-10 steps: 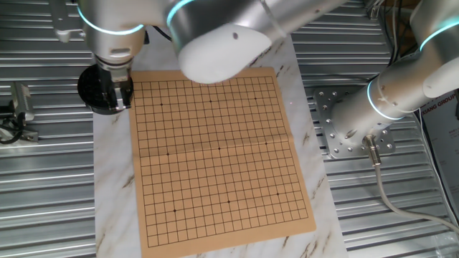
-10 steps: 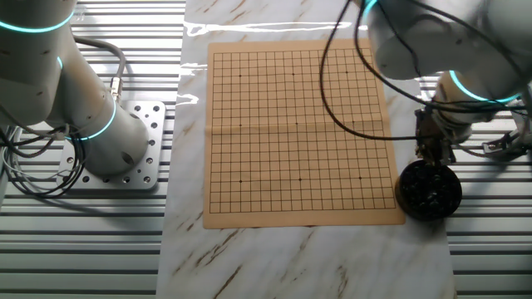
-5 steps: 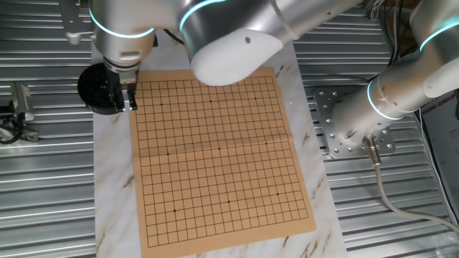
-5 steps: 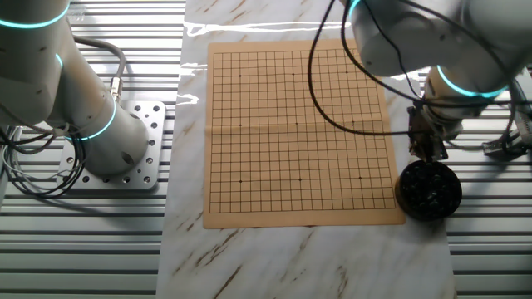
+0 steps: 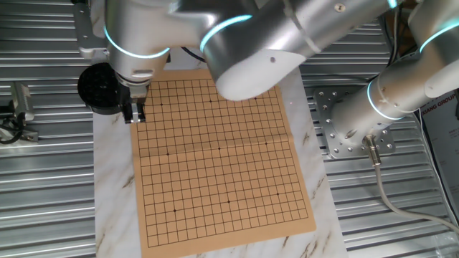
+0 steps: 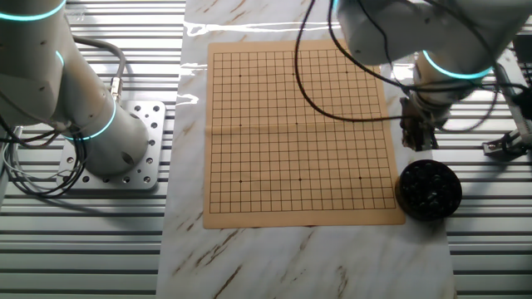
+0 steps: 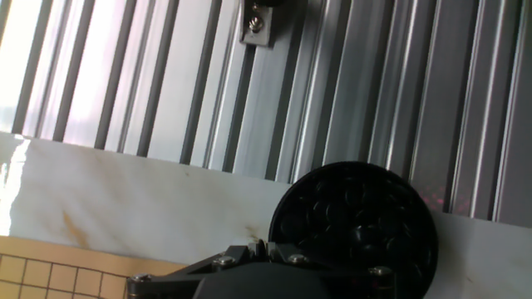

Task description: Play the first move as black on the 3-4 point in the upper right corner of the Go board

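Note:
The tan Go board lies flat on a white marble slab, and no stones show on its grid. A round black bowl full of black stones sits just off the board's corner. My gripper hangs over the slab at the board's edge, beside the bowl. In the other fixed view the gripper is just above the bowl, right of the board. In the hand view the gripper is shut on a small dark stone, with the bowl close behind and the board's corner at the lower left.
A second silver arm stands on a bolted metal plate beside the slab, seen as the arm in the other fixed view. Ribbed aluminium table surrounds the slab. A small metal clamp and cables lie past the bowl.
My gripper has moved sideways toward the board's edge, staying shut. The board and bowl have not moved.

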`<state>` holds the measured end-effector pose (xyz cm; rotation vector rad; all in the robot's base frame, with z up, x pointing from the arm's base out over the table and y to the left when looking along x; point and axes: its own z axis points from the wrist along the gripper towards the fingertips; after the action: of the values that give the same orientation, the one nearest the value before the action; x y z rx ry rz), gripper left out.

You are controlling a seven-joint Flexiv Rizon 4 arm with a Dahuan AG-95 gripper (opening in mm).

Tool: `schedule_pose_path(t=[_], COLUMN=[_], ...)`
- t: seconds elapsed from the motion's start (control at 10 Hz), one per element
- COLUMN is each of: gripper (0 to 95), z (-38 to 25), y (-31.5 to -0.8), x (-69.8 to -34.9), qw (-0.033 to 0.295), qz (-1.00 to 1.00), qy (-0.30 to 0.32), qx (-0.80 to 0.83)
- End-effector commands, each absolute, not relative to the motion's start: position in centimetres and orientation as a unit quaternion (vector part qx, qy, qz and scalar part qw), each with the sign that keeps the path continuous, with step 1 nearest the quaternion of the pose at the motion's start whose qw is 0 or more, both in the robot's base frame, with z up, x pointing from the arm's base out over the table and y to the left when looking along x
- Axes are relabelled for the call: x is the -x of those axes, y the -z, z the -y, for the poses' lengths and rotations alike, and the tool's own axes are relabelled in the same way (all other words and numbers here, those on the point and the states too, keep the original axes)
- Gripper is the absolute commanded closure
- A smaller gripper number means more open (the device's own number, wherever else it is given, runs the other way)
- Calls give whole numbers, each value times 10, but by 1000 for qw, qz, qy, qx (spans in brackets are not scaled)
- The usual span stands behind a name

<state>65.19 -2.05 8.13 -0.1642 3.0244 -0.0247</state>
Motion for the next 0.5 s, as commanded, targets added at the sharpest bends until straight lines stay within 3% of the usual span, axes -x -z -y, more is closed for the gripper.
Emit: schedule_pose_path(t=[0.1,0.5], gripper=[950,950], z=[17,0], y=[-84,-88], x=[-652,-645], qw=[51,56], qz=[-997,-998], qy=[8,5], qx=[49,29])
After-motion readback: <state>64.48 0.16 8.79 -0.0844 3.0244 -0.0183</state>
